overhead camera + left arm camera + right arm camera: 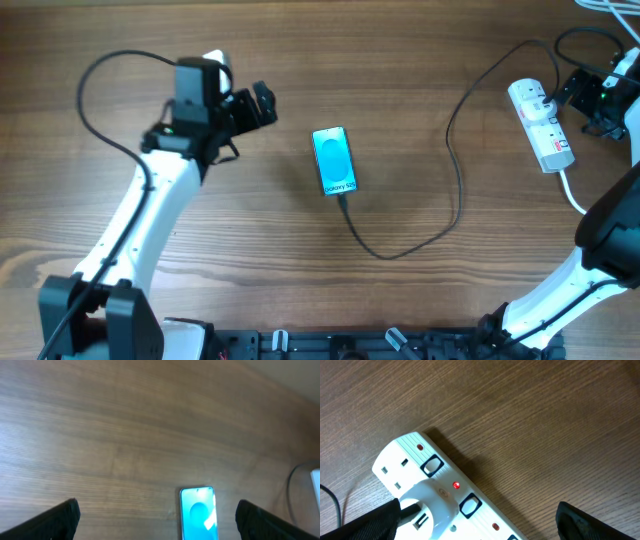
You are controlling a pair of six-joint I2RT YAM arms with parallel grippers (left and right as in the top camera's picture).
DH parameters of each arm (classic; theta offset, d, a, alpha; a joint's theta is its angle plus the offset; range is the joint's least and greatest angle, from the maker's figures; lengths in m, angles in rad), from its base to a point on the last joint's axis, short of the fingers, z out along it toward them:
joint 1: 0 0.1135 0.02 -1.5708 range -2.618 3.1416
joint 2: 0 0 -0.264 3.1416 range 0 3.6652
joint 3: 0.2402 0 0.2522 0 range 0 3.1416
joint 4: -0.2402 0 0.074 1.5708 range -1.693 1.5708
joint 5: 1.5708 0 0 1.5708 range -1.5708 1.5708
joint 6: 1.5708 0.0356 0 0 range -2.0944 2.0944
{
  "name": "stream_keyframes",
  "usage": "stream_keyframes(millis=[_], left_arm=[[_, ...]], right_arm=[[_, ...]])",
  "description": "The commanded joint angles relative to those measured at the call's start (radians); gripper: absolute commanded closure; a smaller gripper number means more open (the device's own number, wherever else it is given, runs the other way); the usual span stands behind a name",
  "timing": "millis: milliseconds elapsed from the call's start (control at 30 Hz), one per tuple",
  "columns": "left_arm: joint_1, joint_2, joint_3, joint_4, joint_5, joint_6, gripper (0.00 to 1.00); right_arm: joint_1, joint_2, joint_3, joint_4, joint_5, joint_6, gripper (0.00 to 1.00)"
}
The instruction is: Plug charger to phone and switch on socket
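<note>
The phone [333, 160] lies flat at the centre of the table [300, 290], screen up and lit teal. The charger [455, 190] meets its edge at 6 o'clock, apparently seated, then loops out toward 3 o'clock and climbs to the socket [543, 125] at 2 o'clock of the phone. The left gripper [157, 510] hovers at the phone's 10 o'clock, jaws spread full and holding nothing, likely placed to steady the handset; the right gripper [580, 92] hangs just beside the socket at its 2 o'clock, equally wide and empty, presumably positioned for the switch. In the right wrist view a white plug [427, 505] sits in the strip and one red lamp [456, 485] glows, so power seems to be on. Count: one phone; one charger; one socket; one plug; three white rockers [432, 466] in view, one partly cut off; two grippers.
</note>
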Motion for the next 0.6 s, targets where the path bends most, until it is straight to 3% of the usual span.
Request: stream_keyframes(millis=[0,567], left_arm=[[-0.038,-0.002,-0.144,0.126,-0.011,0.005,0.0],[-0.05,-0.043,-0.639,0.524,-0.025,-0.077,0.0]], right_arm=[[-0.001,-0.019,0.003,0.002,0.006,0.003,0.0],[-0.001,-0.019,0.003,0.002,0.005,0.003,0.0]])
